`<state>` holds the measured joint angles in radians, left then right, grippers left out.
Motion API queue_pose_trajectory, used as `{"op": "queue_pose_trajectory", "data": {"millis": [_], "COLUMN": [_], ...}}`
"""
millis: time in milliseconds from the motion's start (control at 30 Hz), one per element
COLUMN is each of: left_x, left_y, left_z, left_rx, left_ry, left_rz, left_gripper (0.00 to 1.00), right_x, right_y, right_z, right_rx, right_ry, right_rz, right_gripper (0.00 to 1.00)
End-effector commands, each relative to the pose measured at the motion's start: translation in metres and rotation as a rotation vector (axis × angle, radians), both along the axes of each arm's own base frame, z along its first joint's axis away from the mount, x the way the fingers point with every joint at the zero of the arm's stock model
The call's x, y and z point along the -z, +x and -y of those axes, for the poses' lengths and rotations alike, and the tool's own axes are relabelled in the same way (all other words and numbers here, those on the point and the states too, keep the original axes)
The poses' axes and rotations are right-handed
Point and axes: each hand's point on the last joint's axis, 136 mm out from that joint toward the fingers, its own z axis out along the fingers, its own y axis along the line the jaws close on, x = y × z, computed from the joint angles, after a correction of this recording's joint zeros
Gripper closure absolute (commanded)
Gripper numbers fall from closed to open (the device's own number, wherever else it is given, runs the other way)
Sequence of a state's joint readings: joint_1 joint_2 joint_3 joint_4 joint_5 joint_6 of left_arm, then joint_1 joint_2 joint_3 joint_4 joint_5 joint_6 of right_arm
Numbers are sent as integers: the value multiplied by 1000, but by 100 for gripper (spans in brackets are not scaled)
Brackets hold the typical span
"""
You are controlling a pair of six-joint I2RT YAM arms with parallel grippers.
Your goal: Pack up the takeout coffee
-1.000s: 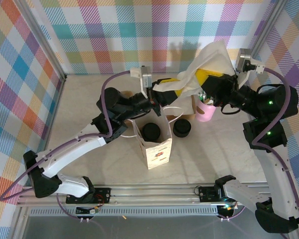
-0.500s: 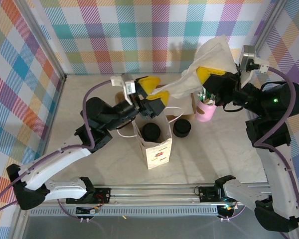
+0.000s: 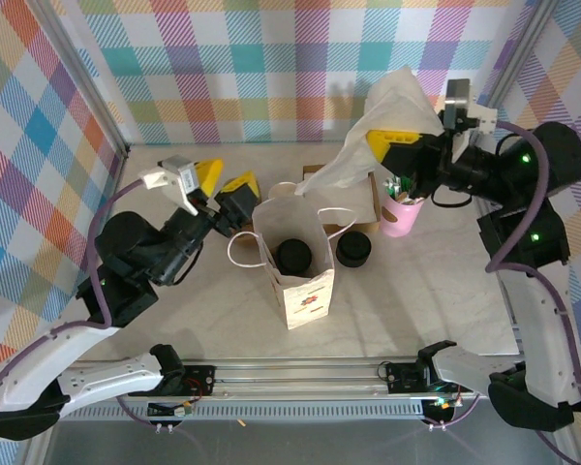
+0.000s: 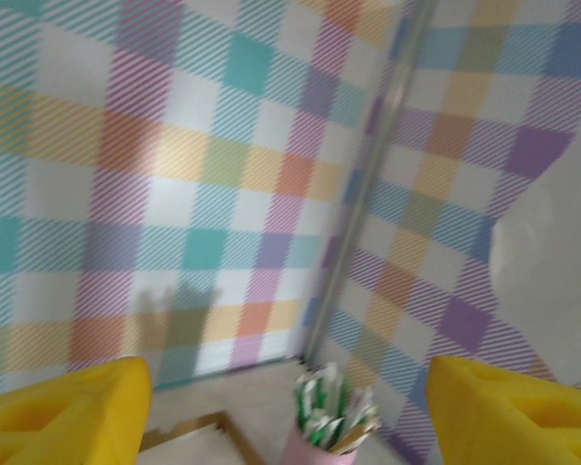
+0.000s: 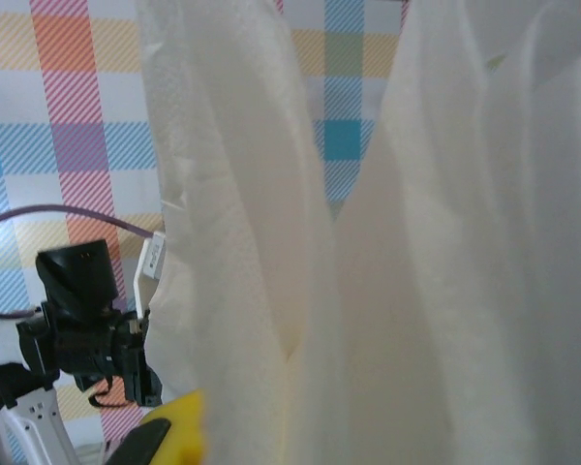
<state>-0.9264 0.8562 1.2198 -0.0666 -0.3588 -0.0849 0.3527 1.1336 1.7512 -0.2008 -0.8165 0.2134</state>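
Bag (image 3: 308, 295) holds takeout coffee (image 3: 293, 256), pink cup (image 3: 399, 221) straws (image 4: 334, 409); right tool (image 3: 380, 145) pinches napkin (image 3: 399, 100).

takeout coffee (image 3: 293, 256): cup wall hidden inside paper bag (image 3: 305, 295), black lid alone visible. bag print too small to read. white napkin (image 3: 392, 108) drapes over right gripper (image 3: 392, 145), fingertips hidden. left wrist view blurred; left gripper (image 3: 225, 180) fingers (image 4: 63, 412), pink straw cup (image 4: 315, 452) cut by bottom edge.
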Motion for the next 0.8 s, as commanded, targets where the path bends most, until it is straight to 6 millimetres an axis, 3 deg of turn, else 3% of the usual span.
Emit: {"op": "queue_pose_trajectory", "data": {"millis": [0, 400, 767], "left_x": [25, 59, 70], "left_y": [6, -8, -11], "left_z": [-35, -87, -102], "left_rx": [-158, -293, -357], "left_ry": [79, 132, 216], "left_rz": [-99, -272, -310], "left_gripper": [26, 27, 27], "right_x": [4, 38, 68], "right_y": [-6, 17, 24], "right_z": [-7, -34, -66], "right_rx": [-67, -237, -316], "right_ry": [-56, -161, -246], "right_rz": [52, -24, -19], "right_gripper": [100, 100, 100]}}
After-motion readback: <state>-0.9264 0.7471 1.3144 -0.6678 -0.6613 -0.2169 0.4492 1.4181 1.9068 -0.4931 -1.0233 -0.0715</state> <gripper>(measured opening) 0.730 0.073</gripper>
